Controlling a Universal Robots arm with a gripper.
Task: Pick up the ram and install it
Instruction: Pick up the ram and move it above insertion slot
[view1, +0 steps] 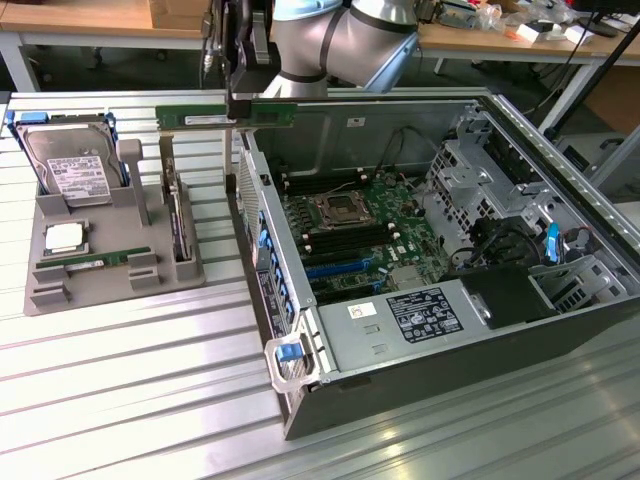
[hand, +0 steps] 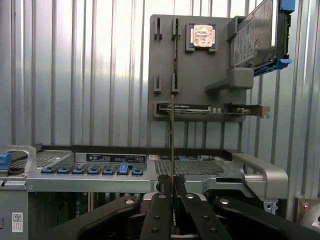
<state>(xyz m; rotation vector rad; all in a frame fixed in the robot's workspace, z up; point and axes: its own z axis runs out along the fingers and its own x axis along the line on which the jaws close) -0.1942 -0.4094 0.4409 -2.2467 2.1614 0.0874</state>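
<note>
Your gripper (view1: 238, 100) is clamped narrow on the ram (view1: 190, 118), holding it level just above the case's (view1: 330, 405) rim. Pickup is done. The ram is not yet seated on the board (view1: 350, 215) inside the case.

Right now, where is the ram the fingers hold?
The ram is clamped level in the fingers, above the open case wall at the exterior view's left, near the grey holder.
</note>
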